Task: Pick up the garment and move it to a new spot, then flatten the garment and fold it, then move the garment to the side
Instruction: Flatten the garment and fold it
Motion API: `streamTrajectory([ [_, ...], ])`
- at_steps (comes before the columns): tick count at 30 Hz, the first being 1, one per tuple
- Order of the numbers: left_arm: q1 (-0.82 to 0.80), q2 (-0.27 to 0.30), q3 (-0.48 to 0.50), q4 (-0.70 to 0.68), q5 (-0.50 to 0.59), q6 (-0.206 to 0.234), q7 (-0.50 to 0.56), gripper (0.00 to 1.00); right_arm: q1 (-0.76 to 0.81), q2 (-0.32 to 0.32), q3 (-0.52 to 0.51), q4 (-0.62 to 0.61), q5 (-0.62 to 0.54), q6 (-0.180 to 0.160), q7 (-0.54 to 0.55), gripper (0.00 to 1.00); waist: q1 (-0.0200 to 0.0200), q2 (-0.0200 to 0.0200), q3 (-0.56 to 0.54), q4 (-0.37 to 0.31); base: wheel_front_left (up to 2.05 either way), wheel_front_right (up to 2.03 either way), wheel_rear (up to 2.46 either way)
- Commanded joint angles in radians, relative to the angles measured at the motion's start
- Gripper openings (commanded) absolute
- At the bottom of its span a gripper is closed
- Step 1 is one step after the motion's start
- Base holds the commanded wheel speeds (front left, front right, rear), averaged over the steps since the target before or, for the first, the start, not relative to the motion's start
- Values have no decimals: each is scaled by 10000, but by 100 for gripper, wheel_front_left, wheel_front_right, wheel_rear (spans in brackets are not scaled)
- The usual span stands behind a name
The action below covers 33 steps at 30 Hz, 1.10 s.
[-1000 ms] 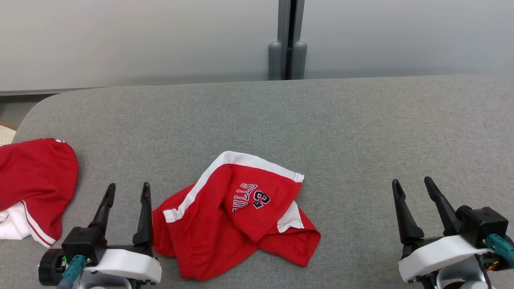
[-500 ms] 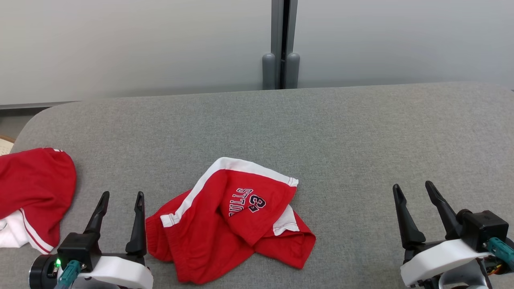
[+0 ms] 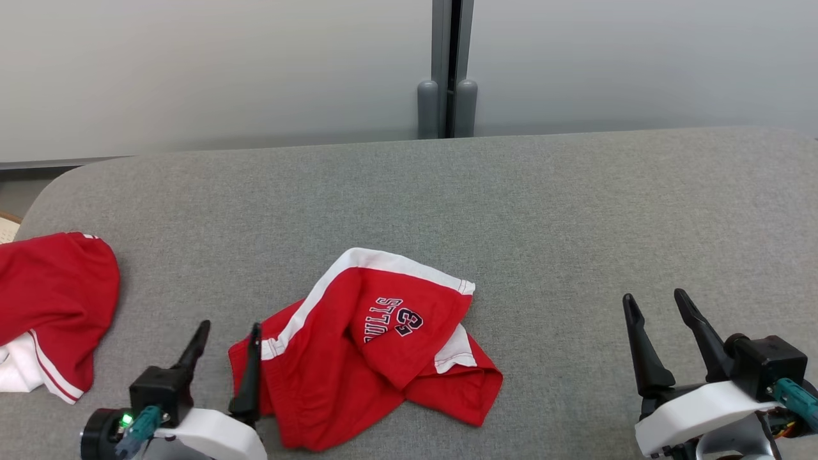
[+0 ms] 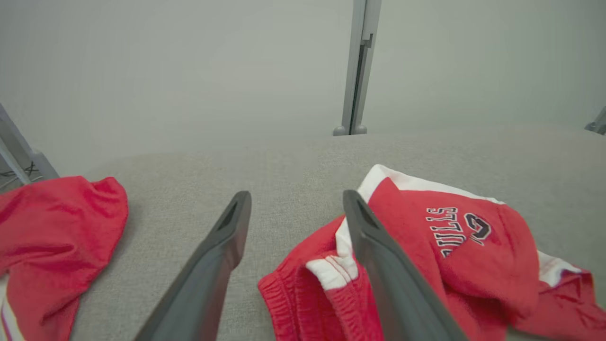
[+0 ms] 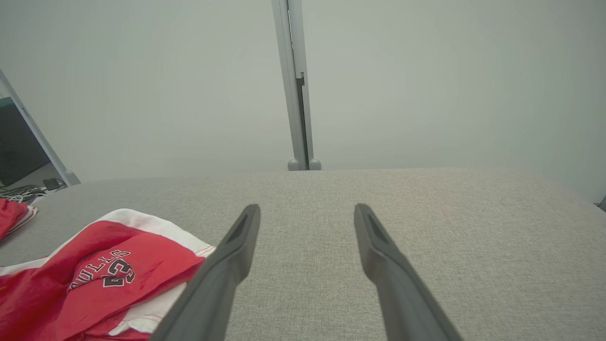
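The garment [image 3: 377, 345] is a crumpled pair of red shorts with white side stripes and a dark printed logo, lying near the front middle of the grey table [image 3: 511, 204]. It also appears in the left wrist view [image 4: 445, 255] and in the right wrist view [image 5: 94, 279]. My left gripper [image 3: 229, 329] stands open at the garment's left edge, its right finger [image 4: 378, 255] over the waistband corner. Far to the right, my right gripper [image 3: 653, 299] is open above bare table, with nothing between its fingers [image 5: 232, 255].
A second red and white garment [image 3: 51, 306] lies bunched at the table's left edge, seen also in the left wrist view [image 4: 52, 246]. A pale wall with a grey vertical post [image 3: 447, 70] stands behind the table. Bare cloth surface stretches across the back and right.
My left gripper has moved right toward the garment, its right finger now at the waistband corner. The head camera shifted slightly earlier. The right gripper stays put.
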Motion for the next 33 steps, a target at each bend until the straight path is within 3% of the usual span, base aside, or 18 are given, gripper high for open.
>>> streamTrajectory([
  [1,-161,-45,-164,122,-133,-151,320,100,0,-25,28,-14,-18,-3,-49,100,0,0,58,-7,0,0,0],
  [7,-337,-376,-598,727,-707,-594,1376,100,-122,-8,84,38,52,-3,-81,100,0,0,317,-66,0,0,0],
  [8,-390,-419,-565,825,-813,-608,1427,90,-120,-8,84,59,66,-3,-90,100,0,0,357,-74,0,0,0],
  [10,-476,-518,-499,1013,-982,-652,1510,44,-156,-2,82,98,112,-3,-93,100,0,0,425,-90,0,0,0],
  [11,-495,-578,-460,1151,-1135,-705,1534,0,-199,6,107,118,117,-3,-111,100,0,0,475,-114,0,0,0],
  [23,-1007,-543,-459,1188,-1127,-856,1314,0,-799,-140,168,532,34,-3,-155,100,0,0,953,118,0,0,0],
  [33,-2199,-966,-949,1147,-692,-1078,904,0,-3155,-721,1738,3186,468,-3,-131,100,0,0,2039,1276,0,0,0],
])
